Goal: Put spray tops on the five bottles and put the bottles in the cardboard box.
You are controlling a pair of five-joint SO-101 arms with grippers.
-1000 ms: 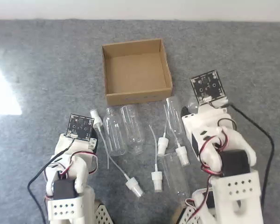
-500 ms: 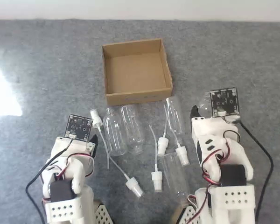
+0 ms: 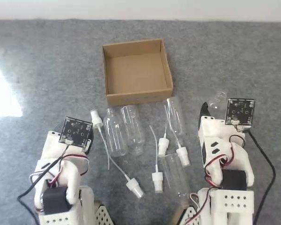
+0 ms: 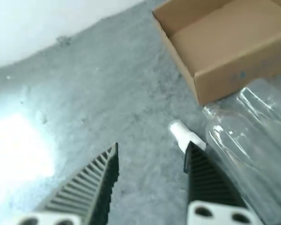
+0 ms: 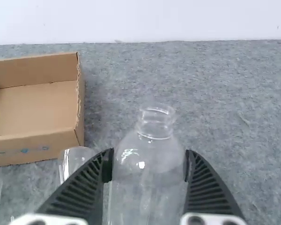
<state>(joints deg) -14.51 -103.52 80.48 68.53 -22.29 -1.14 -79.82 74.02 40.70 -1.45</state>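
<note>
Bottles (image 3: 114,133) and spray tops (image 3: 157,180) lie before the box (image 3: 139,97)

Bright, even light, with a white glare patch (image 3: 2,93) on the table (image 3: 253,56).

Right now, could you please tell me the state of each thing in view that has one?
Brown cardboard box: open, empty.
Right gripper: shut on clear uncapped plastic bottle.
Left gripper: open, empty.
Other clear bottles: lying down, uncapped.
White spray tops: loose on grey carpet.

The left arm (image 3: 61,180) and right arm (image 3: 227,157) are white plastic, with black motors (image 3: 54,200), red and black cables (image 3: 207,159) and a square black board (image 3: 76,131). The left tool (image 4: 151,152) and right tool (image 5: 150,157) have black ribbed fingers (image 4: 100,183).
</note>
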